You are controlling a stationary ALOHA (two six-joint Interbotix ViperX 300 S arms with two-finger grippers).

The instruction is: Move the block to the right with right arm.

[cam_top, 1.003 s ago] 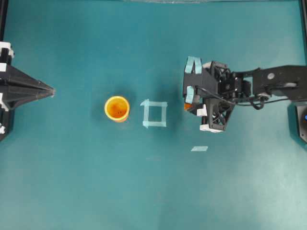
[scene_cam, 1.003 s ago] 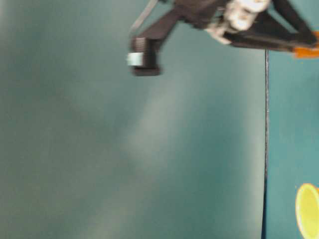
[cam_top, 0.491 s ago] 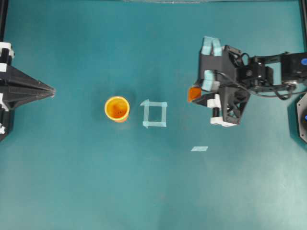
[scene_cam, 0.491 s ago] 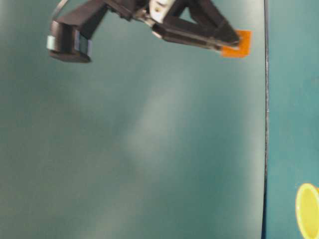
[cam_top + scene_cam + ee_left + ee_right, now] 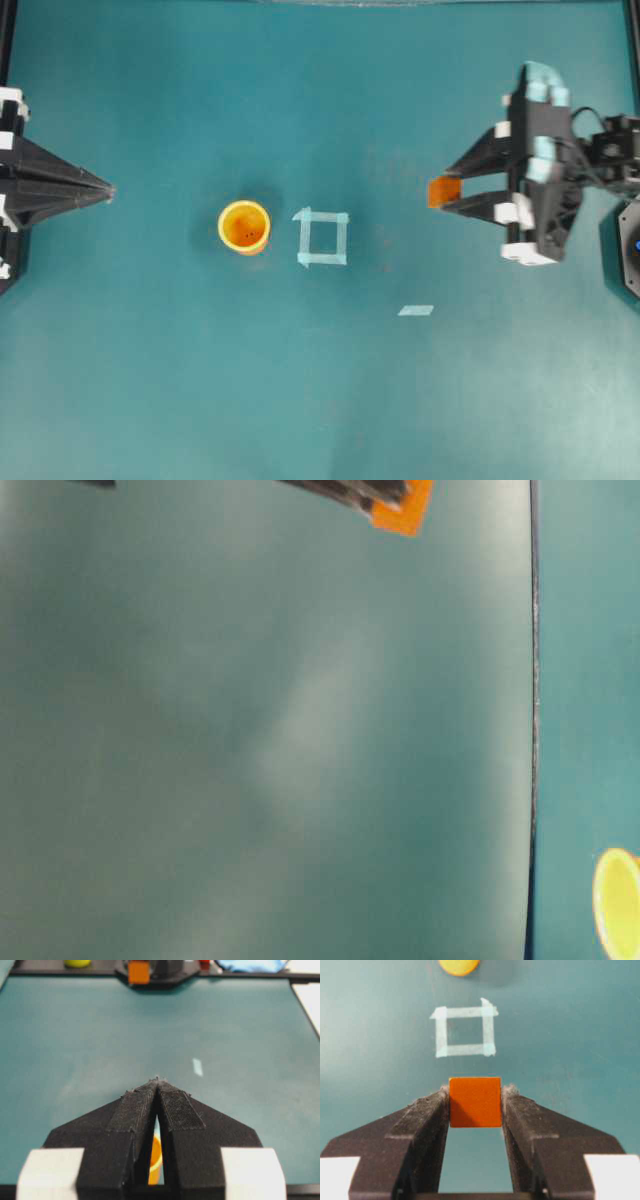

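Overhead exterior view first: we count one block [image 5: 443, 191], one cup [image 5: 244, 227], one taped square outline [image 5: 322, 238] and one loose tape strip [image 5: 416, 310] on the teal bench [image 5: 200, 380]. The right arm [image 5: 590, 160] reaches in from the right edge, its right gripper [image 5: 447, 191] pointing left and pinching the block at the fingertips, well to the right of the square. The left gripper [image 5: 105, 190] sits at the left edge, its fingers pressed together to a point, well apart from the cup.

Table-level exterior view shows far less: we see mostly blurred teal, the block [image 5: 401, 507] at the top edge on what seem to be dark finger ends, and a slice of the cup [image 5: 618, 904] at the lower right.

Left wrist-mounted view looks along the closed left gripper [image 5: 157, 1081]; the two fingers meet at the tip. Through the slit between them we glimpse the cup [image 5: 155, 1160], and at the far side the block [image 5: 138, 971] shows as a small orange square against the dark arm.

Right wrist-mounted view gives what no other does, the grip itself: the block [image 5: 475, 1102] sits squarely between the two black fingers [image 5: 427, 1115], both pads touching its sides. Beyond it lie the tape square [image 5: 464, 1028] and the rim of the cup [image 5: 459, 966].
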